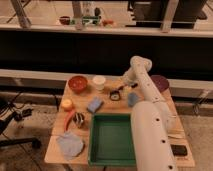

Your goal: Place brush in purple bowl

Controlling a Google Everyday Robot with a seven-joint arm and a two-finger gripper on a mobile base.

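The brush (117,94) lies on the wooden table, its round black-and-white head to the left and its black handle pointing right and away. The purple bowl (160,82) sits at the table's far right edge, partly hidden behind my white arm. My gripper (127,83) hangs low just beyond the brush's handle end, between the white cup and the purple bowl. I cannot tell whether it touches the handle.
A red-orange bowl (78,83) and a white cup (99,82) stand at the far left. A blue sponge (94,104), a second blue object (132,99), a green tray (112,137), a yellow fruit (66,104), a grey-blue cloth (70,144) and a pale utensil (175,134) lie around.
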